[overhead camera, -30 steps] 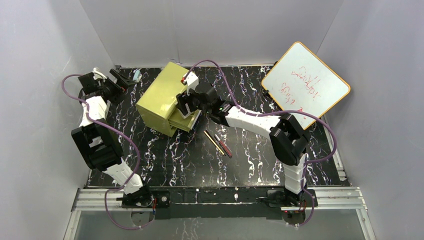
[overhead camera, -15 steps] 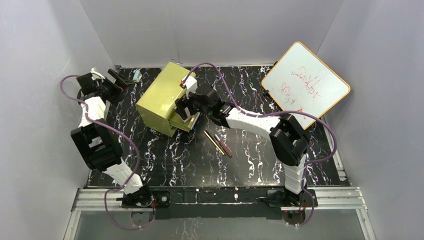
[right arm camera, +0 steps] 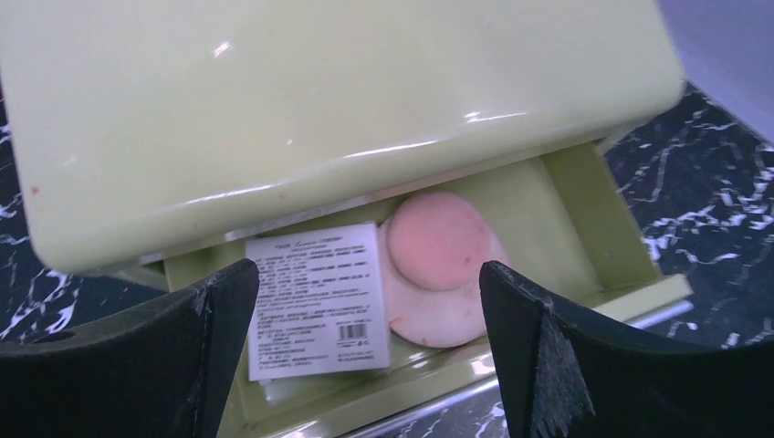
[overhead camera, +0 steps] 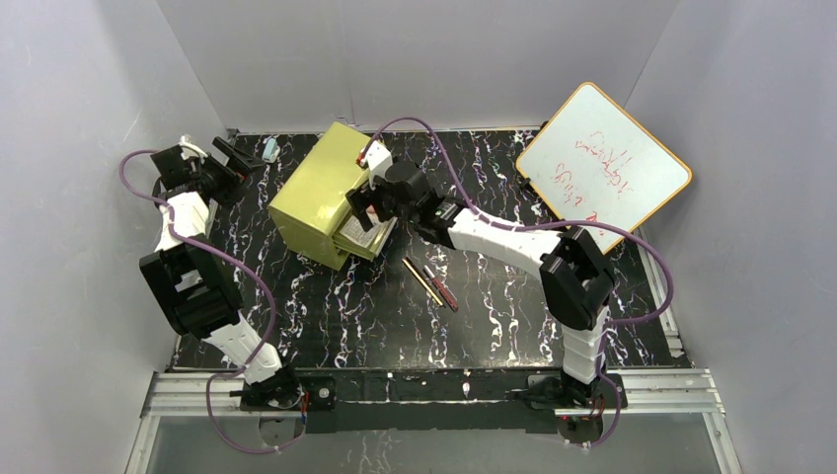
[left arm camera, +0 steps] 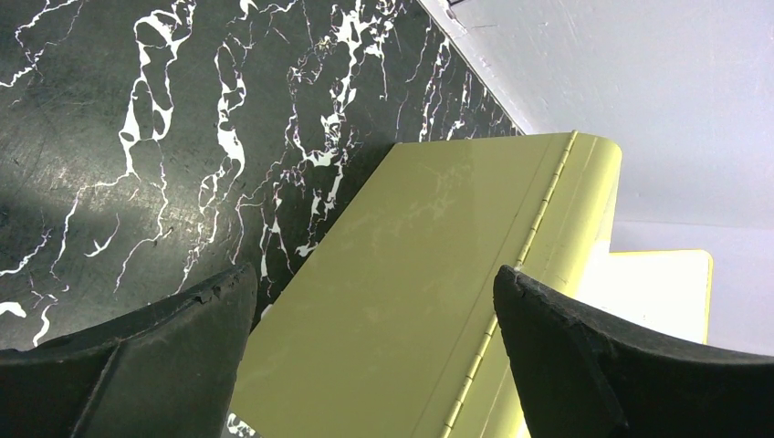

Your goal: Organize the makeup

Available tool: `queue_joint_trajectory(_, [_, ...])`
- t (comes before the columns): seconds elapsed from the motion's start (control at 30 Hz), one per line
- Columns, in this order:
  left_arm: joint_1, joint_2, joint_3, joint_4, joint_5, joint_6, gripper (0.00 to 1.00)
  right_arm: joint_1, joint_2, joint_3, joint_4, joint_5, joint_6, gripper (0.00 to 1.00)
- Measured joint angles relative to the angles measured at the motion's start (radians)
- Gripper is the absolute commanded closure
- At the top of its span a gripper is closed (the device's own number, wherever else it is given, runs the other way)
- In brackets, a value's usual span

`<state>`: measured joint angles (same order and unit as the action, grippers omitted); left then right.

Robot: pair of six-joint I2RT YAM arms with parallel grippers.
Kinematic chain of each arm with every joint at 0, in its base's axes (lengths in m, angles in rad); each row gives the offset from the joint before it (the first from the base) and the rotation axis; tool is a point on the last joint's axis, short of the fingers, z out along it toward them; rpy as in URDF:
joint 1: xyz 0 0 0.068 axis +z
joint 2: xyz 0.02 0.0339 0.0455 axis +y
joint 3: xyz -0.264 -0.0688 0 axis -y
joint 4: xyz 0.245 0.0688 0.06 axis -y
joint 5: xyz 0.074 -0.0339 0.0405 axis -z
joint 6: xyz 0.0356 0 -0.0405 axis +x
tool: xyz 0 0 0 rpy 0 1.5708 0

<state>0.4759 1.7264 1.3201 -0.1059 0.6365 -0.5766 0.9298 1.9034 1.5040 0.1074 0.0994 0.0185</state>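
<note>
Top view: the olive-green drawer box (overhead camera: 321,202) stands on the black marbled tabletop (overhead camera: 395,326), upper centre of the frame, with its lower drawer (right arm camera: 584,228) pulled out toward the centre. The right gripper (right arm camera: 367,271) hangs over this open drawer. Its fingers are spread wide, nothing is between them, and they touch none of the contents. The right wrist view shows three makeup items inside the drawer. The cream square palette (right arm camera: 317,301) lies flat at the left, printed label and barcode facing up. Just beside it at the right, the smaller pink disc (right arm camera: 436,242) rests on top of the larger, paler disc (right arm camera: 447,315) and overlaps it. The larger disc touches the palette's right edge. Several items remain outside the box. The thin gold pencil (overhead camera: 421,279) and the dark red pencil (overhead camera: 441,286) lie side by side on the tabletop, centre of the top view, below and right of the drawer. The left gripper (left arm camera: 374,276) sits at the upper left of the top view, near the box. Its jaws are apart and empty, and its wrist view looks onto the box's hinged face. The orange-framed whiteboard (overhead camera: 604,168) leans at the upper right.
</note>
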Motion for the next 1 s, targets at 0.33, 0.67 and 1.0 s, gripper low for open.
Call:
queue_joint_trajectory(0.33, [0.0,0.0,-0.001,0.001,0.001,-0.001,0.01,-0.068,-0.024,0.104,-0.162,0.145,0.045,0.01])
queue_joint_trajectory(0.67, [-0.001,0.0,-0.001,0.001,0.0,0.005,0.01,-0.135,0.023,0.346,-0.506,0.243,0.298,0.01])
queue_joint_trajectory(1.0, [-0.077,0.013,0.046,-0.068,-0.069,0.093,0.01,-0.177,0.105,0.377,-0.741,0.218,0.439,0.01])
